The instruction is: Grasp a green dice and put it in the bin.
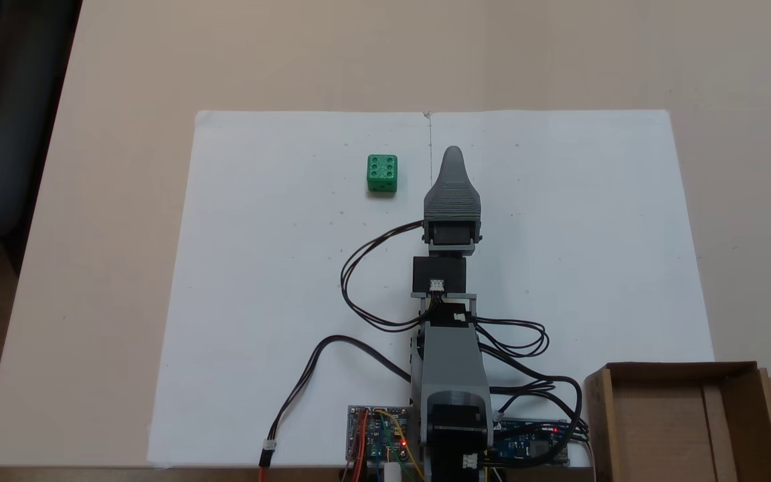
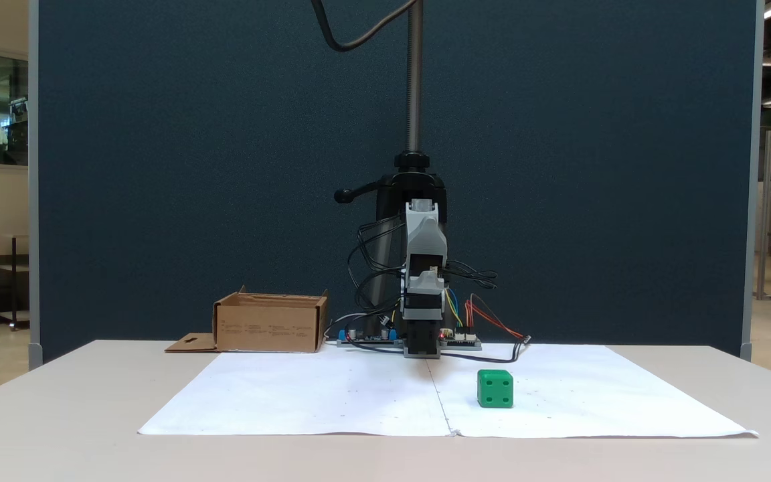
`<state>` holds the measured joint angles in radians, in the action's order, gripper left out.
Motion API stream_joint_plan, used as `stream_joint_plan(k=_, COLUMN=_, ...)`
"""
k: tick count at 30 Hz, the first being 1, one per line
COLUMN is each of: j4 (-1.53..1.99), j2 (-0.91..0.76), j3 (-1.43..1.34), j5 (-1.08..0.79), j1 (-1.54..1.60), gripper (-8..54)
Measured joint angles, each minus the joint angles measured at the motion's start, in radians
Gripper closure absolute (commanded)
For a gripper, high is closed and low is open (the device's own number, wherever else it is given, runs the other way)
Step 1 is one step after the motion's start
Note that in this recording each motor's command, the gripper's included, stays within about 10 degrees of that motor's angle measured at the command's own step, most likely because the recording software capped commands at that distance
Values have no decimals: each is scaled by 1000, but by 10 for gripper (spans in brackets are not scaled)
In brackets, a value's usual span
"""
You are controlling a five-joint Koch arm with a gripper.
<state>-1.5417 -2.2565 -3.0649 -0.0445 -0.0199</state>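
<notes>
White paper [image 1: 559, 268]: green dice [image 1: 382, 174], pips only.

A bright green dice [image 1: 382, 173] [image 2: 495, 389] sits flat on white paper, six pips up in a fixed view from above, well apart from the bin [image 1: 687, 422] [image 2: 270, 324], an open shallow brown cardboard box standing upright, its hang-hole flap folded out flat alongside it.
</notes>
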Motion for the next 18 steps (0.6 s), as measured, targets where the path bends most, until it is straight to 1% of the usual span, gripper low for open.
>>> stream_joint_plan(k=18, j4=8, j2=0, j3=0, j5=0, j1=0, gripper=7)
